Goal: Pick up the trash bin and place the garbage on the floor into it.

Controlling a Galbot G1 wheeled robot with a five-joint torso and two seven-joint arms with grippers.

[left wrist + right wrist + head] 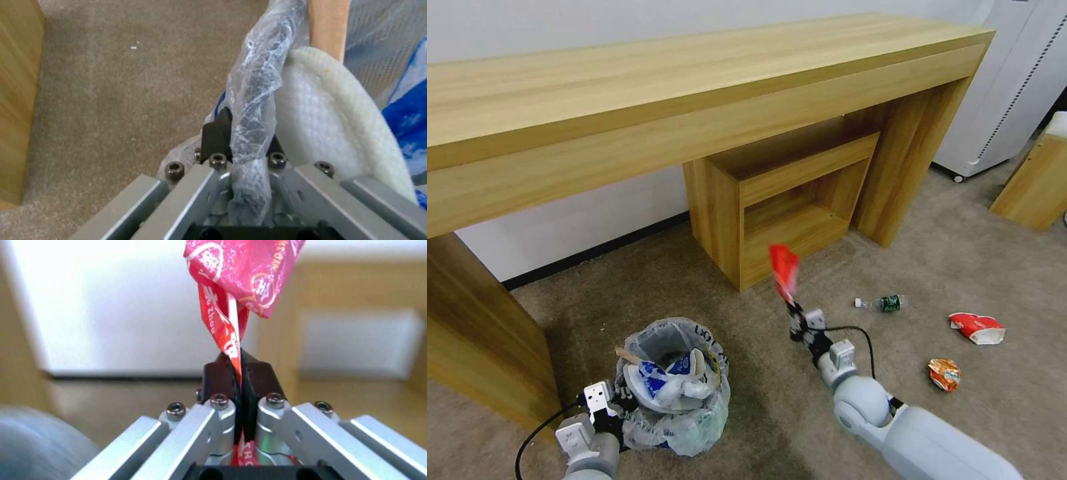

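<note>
Inside trash bin (675,387), slipper (338,110), blue-white wrappers (657,380)

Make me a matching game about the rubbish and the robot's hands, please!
Things:
1. red wrapper
2. bottle
3. trash bin
4. orange wrapper

Where:
A. lying on the carpet near the wooden cabinet
B. pinched in the right hand, up in the air
C. rim gripped by the left hand
D. on the carpet beside the right arm

Pairs: 1-B, 2-A, 3-C, 4-D
</note>
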